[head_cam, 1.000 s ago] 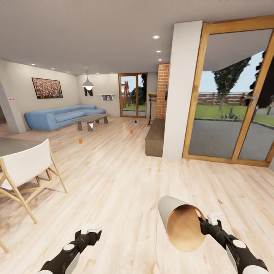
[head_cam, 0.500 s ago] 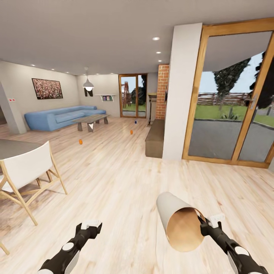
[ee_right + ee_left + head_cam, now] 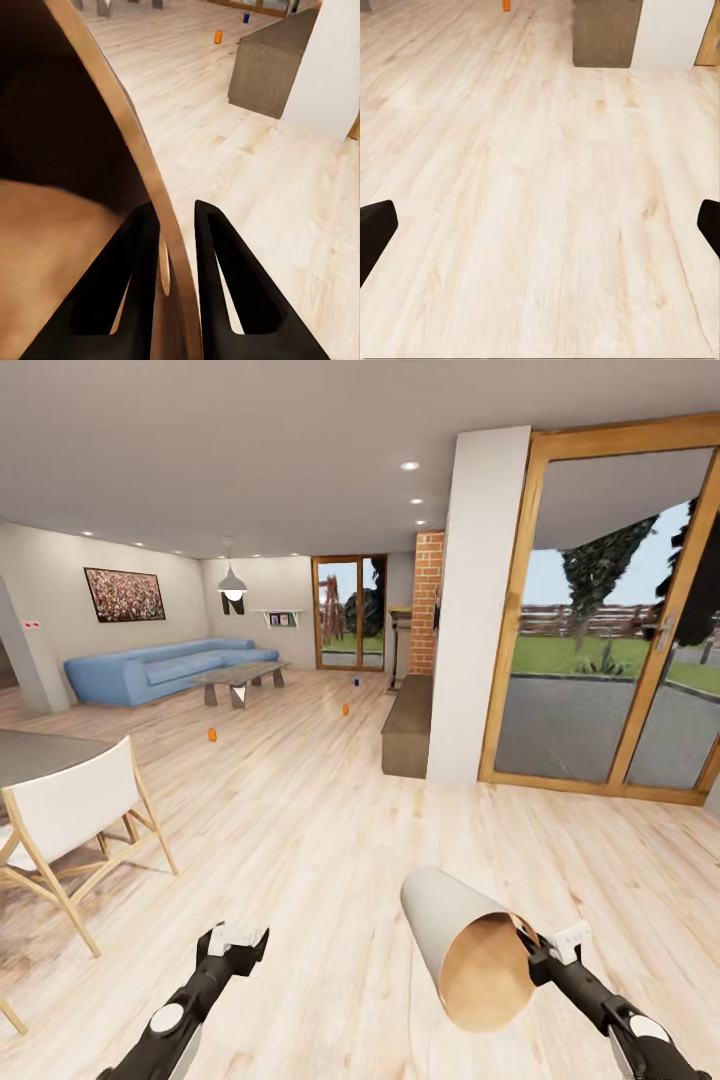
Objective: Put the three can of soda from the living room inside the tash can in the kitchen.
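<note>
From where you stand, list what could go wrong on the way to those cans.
1. The right gripper pinches only the thin rim of the bin, which hangs tipped on its side; a jolt might twist it loose.
2. The cans stand on the open floor; driving close could knock them over.
3. The white chair sits near the left side of the path.

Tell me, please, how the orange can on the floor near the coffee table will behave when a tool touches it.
The orange can stands upright on smooth wood floor, so a sideways push probably slides or tips it. Being a round cylinder, it would likely roll once down. It looks small, so it is probably light to lift.
</note>
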Robot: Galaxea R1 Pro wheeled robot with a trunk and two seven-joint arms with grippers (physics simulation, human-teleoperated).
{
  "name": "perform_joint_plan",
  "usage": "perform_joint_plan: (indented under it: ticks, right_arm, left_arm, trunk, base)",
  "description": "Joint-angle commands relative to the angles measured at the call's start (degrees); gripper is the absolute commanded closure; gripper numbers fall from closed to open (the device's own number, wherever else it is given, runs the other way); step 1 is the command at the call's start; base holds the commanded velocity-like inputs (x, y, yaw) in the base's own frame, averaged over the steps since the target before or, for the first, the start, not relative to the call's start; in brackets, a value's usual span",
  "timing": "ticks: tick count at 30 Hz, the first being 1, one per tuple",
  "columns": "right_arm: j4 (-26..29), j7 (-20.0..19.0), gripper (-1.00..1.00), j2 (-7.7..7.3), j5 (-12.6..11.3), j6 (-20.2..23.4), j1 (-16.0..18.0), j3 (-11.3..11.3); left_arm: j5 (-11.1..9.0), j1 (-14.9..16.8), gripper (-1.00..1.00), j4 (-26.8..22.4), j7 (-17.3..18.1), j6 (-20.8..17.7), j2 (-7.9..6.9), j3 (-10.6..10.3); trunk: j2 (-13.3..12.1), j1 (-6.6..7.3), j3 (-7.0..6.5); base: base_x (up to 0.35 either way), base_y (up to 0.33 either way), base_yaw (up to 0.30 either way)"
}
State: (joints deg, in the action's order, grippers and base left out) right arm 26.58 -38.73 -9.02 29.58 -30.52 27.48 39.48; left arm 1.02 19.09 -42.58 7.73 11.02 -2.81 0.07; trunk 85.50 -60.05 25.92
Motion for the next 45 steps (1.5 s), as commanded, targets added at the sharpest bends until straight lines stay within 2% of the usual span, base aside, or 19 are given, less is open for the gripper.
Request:
perform_joint_plan:
  ticks: [1, 3, 7, 12, 15, 21, 45]
  right_arm:
    - [0.98, -1.61, 1.0, 0.08, -0.66, 0.25, -0.1, 0.6]
    - [3.94, -4.63, 1.0, 0.32, -0.68, 0.32, -1.1, 2.12]
    - [8.5, -7.83, 1.0, 1.21, -0.72, 0.53, -2.99, 4.49]
    - [13.0, -9.61, 1.0, 3.16, -0.74, 0.72, -5.03, 5.88]
    - [14.48, -10.13, 1.0, 3.84, -0.75, 0.78, -5.99, 6.29]
    - [15.28, -10.44, 1.0, 4.42, -0.73, 0.84, -6.56, 6.45]
    - [14.6, -10.21, 1.0, 4.71, -0.42, 0.9, -6.79, 6.41]
  left_arm:
    - [-0.06, -1.21, -1.0, -1.87, 0.02, -0.87, 0.0, 0.04]
    - [-0.14, -4.38, -1.0, -5.97, 0.15, -2.56, 0.0, 0.12]
    - [-0.06, -7.04, -1.0, -8.75, 0.3, -3.54, -0.02, 0.18]
    - [-0.05, -9.58, -1.0, -10.24, 0.7, -3.92, -0.49, 0.28]
    - [-0.05, -10.97, -1.0, -11.34, 2.34, -4.01, -1.32, 0.33]
    - [0.06, -11.76, -1.0, -11.65, 4.93, -4.02, -1.98, 0.53]
    - [0.35, -11.82, -1.0, -8.69, 6.49, -4.46, -2.49, 0.82]
  trunk:
    - [-0.41, 0.23, -0.19]
    - [-1.22, 0.67, -0.55]
    - [-2.82, 1.55, -1.27]
    - [-4.83, 2.64, -2.17]
    - [-6.03, 3.3, -2.71]
    - [-8.44, 4.62, -3.78]
    - [-18.06, 9.89, -8.09]
  base:
    - [0.0, 0.0, 0.0]
    - [0.0, 0.0, 0.0]
    - [0.0, 0.0, 0.0]
    - [0.0, 0.0, 0.0]
    - [0.0, 0.0, 0.0]
    - [0.0, 0.0, 0.0]
    - [0.0, 0.0, 0.0]
